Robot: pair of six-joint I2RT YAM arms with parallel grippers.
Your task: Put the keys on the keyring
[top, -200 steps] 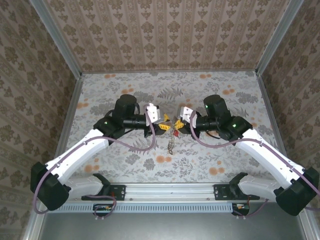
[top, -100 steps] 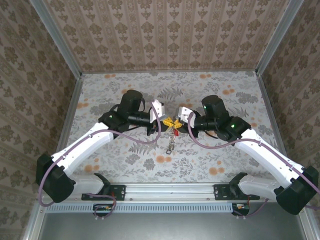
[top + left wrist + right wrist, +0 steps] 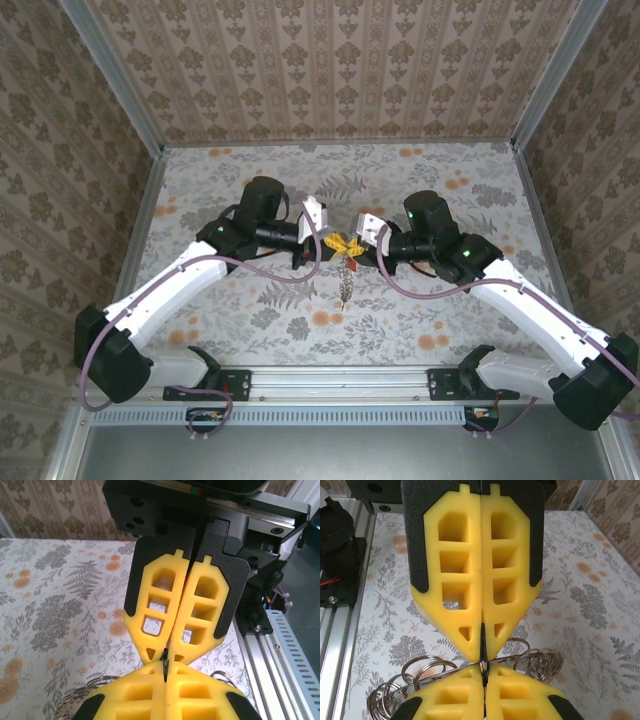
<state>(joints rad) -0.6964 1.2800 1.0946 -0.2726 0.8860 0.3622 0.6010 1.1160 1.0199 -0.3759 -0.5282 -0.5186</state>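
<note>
I have both claws clenched and meeting tip to tip above the middle of the table [image 3: 250, 330]: the left claw [image 3: 335, 241] and the right claw [image 3: 352, 244] each pinch a thin dark sliver of metal in the seam of their yellow pads. The bunch of keys [image 3: 345, 285] dangles just below that meeting point, clear of the cloth as far as I can judge. From the right wrist I see springy wire loops [image 3: 432, 672] bulging out either side under my fingers. I cannot tell whether the sliver is the keyring itself or the edge of a key. I expect the bunch to be light but floppy, stiff in each piece and loose as a whole, so it will swing and jingle with any jerk. The metal is smooth and narrow and could slip out of soft pads. I would hold the ring wire itself, close beside its split, not a key blade.
</note>
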